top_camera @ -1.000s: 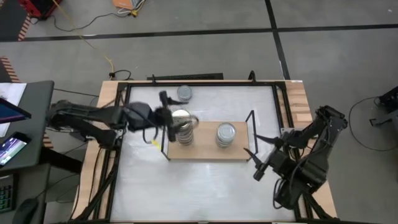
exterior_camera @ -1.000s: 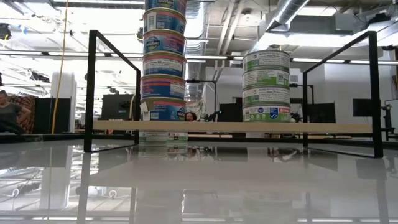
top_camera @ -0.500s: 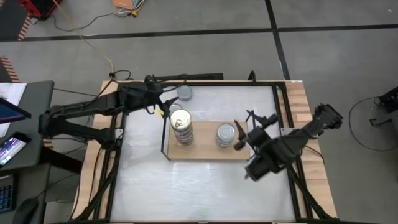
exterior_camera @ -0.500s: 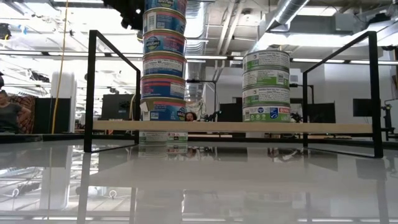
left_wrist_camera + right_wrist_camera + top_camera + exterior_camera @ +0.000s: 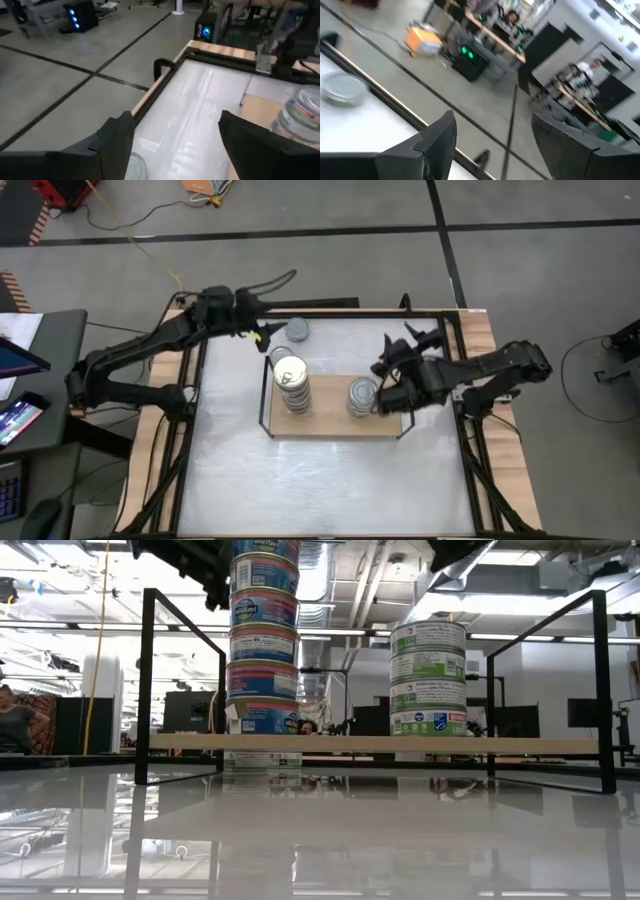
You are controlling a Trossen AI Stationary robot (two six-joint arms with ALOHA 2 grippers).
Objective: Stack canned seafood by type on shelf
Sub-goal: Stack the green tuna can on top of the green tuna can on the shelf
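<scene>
Open, empty left gripper (image 5: 262,332) beside lone silver-lidded round tin (image 5: 297,330); open right gripper (image 5: 385,367) above shorter green-labelled tin stack (image 5: 362,395).

Blue-labelled tins (image 5: 264,640), green-labelled tins (image 5: 428,680), pale wooden shelf (image 5: 380,744)

Left gripper (image 5: 262,332): a second ago over the taller can stack (image 5: 292,385) on the shelf (image 5: 330,425), at its top; now withdrawn to the tabletop's (image 5: 330,470) far-left edge, with the loose can (image 5: 297,330) just beside it. Fingers apart, nothing between them.

Right gripper (image 5: 385,368): a second ago off the shelf's right end, near the tabletop's right edge; now swung inward, just right of the shorter stack (image 5: 363,396), near the shelf's right wire frame. Fingers spread, holding nothing.
</scene>
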